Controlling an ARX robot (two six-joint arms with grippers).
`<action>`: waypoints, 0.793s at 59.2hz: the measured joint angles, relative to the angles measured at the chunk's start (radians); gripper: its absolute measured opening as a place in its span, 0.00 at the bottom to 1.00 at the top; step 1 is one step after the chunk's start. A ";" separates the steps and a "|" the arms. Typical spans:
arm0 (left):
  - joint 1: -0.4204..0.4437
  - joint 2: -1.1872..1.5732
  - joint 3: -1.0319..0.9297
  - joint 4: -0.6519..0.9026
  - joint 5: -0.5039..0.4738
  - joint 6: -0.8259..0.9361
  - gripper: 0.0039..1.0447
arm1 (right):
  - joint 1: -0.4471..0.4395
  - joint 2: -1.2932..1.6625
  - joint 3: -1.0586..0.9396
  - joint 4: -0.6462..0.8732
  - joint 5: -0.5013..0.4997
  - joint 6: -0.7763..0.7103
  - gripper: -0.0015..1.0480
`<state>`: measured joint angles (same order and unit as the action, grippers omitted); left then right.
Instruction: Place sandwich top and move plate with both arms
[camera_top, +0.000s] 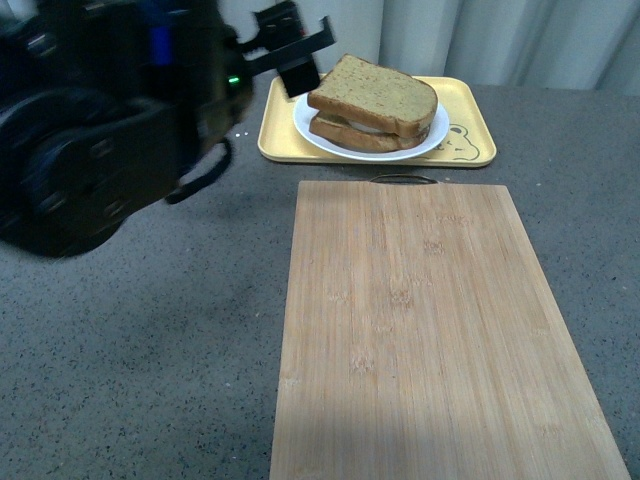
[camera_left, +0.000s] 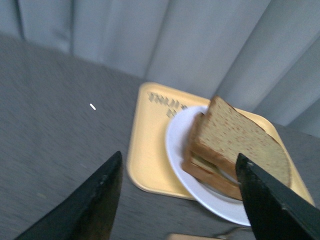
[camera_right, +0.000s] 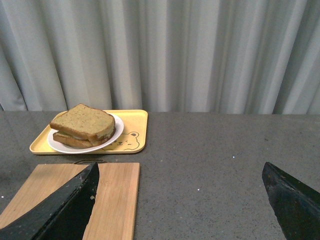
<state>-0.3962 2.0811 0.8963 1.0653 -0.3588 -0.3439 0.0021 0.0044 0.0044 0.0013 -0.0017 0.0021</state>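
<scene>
- Writing: the rectangular yellow tray with a bear drawing carries raised lettering along the far long edge, seen in the left wrist view; blurred, can't read it. No other labels or brands legible.
- Bear face is printed at the tray corner nearest the board, on the robot's right side.
- Sandwich top, a golden-brown speckled bread slice with darker crust, lies on the stack: squarish, one rounded end, reddish flecks across the face. It sits slightly skewed over the lower slice, white filling showing between them.
- Round white shallow plate holds the sandwich; rim shows round the bread except at the far side. Plate sits on the tray, toward its left half.
- Tray is at the far side of the grey speckled tabletop, in front of a pale pleated curtain.
- Light bamboo cutting board with a metal handle loop lies just nearer than the tray, bare.
- Left black tool hovers just left of the plate, above the tray's left edge; fingers spread wide, nothing between them. Green LED lit on the arm body.
- Right black tool is out of the front view; wrist view shows its fingers wide apart, empty, well back from the tray, over the tabletop and the board's edge.
</scene>
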 joint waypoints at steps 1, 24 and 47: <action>0.019 -0.034 -0.062 0.072 0.006 0.094 0.58 | 0.000 0.000 0.000 0.000 0.000 0.000 0.91; 0.192 -0.470 -0.575 0.211 0.168 0.323 0.03 | 0.000 0.000 0.000 0.000 0.000 0.000 0.91; 0.285 -0.855 -0.755 0.010 0.252 0.330 0.03 | 0.000 0.000 0.000 0.000 0.000 0.000 0.91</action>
<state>-0.1116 1.2259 0.1410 1.0752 -0.1066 -0.0143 0.0021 0.0044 0.0044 0.0013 -0.0017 0.0021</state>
